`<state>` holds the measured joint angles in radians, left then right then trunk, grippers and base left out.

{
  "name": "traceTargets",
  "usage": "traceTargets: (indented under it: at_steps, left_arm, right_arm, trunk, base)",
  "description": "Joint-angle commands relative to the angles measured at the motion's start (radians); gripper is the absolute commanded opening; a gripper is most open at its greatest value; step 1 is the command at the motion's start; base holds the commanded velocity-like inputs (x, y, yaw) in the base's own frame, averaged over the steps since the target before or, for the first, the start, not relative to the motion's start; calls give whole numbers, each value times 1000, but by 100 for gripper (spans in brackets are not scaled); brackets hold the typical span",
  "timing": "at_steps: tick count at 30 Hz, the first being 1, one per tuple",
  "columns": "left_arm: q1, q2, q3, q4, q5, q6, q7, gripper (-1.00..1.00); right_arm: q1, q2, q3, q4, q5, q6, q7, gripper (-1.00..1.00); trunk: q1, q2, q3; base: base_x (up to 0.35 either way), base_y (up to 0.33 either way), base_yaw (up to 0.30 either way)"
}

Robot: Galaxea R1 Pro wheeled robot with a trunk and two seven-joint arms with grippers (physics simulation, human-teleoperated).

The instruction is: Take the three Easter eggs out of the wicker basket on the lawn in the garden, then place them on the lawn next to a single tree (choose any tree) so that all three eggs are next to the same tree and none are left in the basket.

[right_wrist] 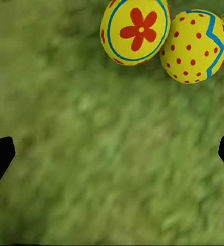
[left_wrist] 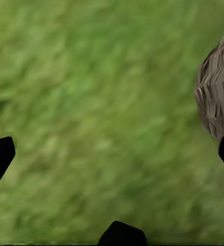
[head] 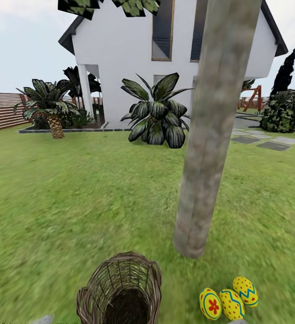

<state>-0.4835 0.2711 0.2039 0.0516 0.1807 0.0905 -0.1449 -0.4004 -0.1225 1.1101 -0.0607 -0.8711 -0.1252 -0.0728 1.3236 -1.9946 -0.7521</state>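
since all three easter eggs (head: pixel 229 300) lie touching on the lawn (head: pixel 75 202) at 5 o'clock of the tree (head: pixel 210 148) | wicker basket (head: pixel 120 288) looks empty | both tools spread, released | next: confirm, retreat

Open grass (head: pixel 75 202) is stretching wide to the left of the trunk (head: pixel 210 135); the trunk is standing just behind three eggs (head: pixel 228 301), blocking any reach from beyond; the basket (head: pixel 120 288) is sitting apart to their left, leaving a grassy gap between.
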Motion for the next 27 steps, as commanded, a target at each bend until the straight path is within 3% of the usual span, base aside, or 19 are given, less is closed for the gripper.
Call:
traceTargets:
  at_steps: [1, 11, 21, 27]
  left_arm:
    - [3, 0, 2, 2, 11, 3, -4, 100]
    - [40, -4, 2, 2, 11, -1, -4, 100]
    - [69, -51, 2, 2, 9, -2, -4, 100]
    - [81, -65, 2, 2, 9, -2, -4, 100]
  right_arm:
    - [0, 0, 8, -2, -8, -1, -5, 100]
    - [2, 3, 8, -2, -8, -1, -7, 100]
    - [29, 5, 9, -2, -6, -1, -9, 100]
    - [31, 7, 10, -2, -6, 0, -8, 100]
  trunk:
    - [-4, 7, 1]
    - [-42, 77, 17]
    - [-81, 147, 33]
    - [-104, 189, 42]
  base:
    - [0, 0, 125]
    - [0, 0, 110]
    - [0, 0, 82]
    - [0, 0, 78]
